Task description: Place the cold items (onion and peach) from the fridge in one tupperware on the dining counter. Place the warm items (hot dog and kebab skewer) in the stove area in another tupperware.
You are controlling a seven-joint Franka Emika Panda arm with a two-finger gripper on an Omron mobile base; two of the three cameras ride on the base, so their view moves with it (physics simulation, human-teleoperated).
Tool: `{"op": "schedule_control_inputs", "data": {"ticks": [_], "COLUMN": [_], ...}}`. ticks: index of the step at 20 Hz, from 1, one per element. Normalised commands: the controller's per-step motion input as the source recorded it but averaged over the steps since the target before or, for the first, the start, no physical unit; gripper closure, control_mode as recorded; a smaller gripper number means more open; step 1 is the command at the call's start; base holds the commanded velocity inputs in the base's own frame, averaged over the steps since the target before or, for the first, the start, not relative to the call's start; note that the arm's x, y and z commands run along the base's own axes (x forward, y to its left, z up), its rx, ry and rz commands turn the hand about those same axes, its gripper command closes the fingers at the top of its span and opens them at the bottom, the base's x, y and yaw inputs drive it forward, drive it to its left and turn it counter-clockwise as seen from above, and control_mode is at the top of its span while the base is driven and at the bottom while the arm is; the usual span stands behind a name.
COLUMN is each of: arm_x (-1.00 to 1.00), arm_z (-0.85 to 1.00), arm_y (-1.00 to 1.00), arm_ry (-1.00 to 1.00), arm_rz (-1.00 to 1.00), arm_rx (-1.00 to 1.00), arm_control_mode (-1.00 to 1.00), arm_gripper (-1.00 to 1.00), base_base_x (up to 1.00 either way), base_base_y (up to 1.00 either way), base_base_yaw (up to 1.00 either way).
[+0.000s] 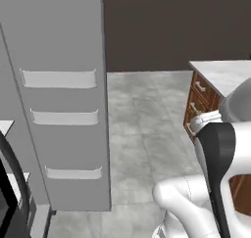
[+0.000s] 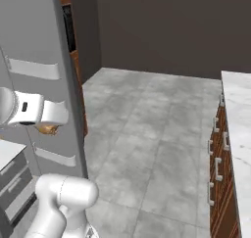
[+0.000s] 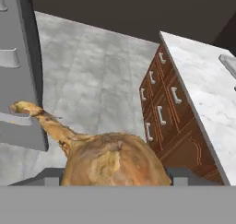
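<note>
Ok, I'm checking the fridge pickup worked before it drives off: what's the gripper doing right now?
Gripper: jaws closed on the papery brown onion with the long dry stem, carried in the air beside the open grey fridge door.

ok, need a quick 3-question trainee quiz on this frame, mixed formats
1. True or false: the gripper is shut on the onion.
2. Multiple choice: where do the wooden drawers with white handles sit? A) under the marble counter; B) inside the open fridge door; C) on the tiled floor, apart from any counter.
3. Fill in: the shelves on the fridge door are ____ in colour.

Key: 1 true; 2 A; 3 white.
</note>
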Motion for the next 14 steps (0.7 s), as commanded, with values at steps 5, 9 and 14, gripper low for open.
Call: {"op": "schedule_control_inputs", "data": {"ticks": [5,9,14], "arm_x": [0.00,0.00,0.00], "arm_z": [0.00,0.00,0.00], "arm_y": [0.00,0.00,0.00], "arm_ry": [0.00,0.00,0.00], "arm_rz": [0.00,0.00,0.00], "arm_rx": [0.00,0.00,0.00], "arm_control_mode": [1.00,1.00,1.00], "arm_gripper": [1.00,1.00,1.00], "base_base_x": [0.58,0.94,0.99], "base_base_y": [-0.32,-0.29,-0.64], "base_base_yaw": [-0.55,-0.13,0.00]}}
